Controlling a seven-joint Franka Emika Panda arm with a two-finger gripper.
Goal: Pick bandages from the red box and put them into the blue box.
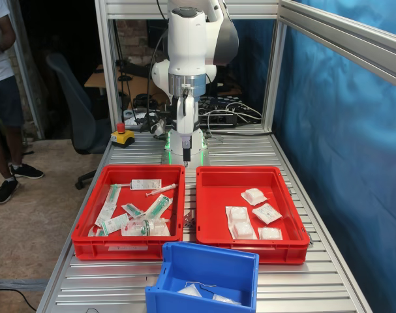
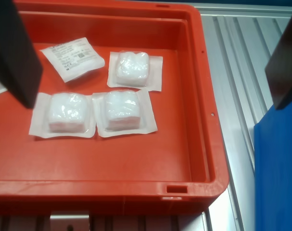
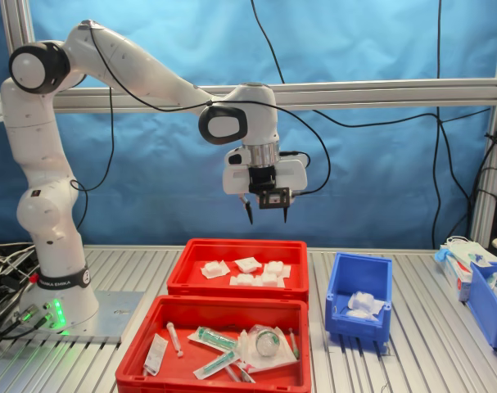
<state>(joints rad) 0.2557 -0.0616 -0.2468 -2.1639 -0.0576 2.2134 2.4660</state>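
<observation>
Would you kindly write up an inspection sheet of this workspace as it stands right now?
Surface: ribbed aluminium table, bearing the crates.
Job's things: red box holds five white bandages; blue box already holds some white packets.
Clutter: second red crate with syringes and long packets; another blue bin at the second exterior view's right edge.
Grippers: gripper open, empty, hanging well above the red box.
Cables: black cables behind the arm's base; more run along the blue backdrop.
Surroundings: red emergency stop button on the table's far corner; person standing at the first exterior view's left; office chair nearby.
</observation>
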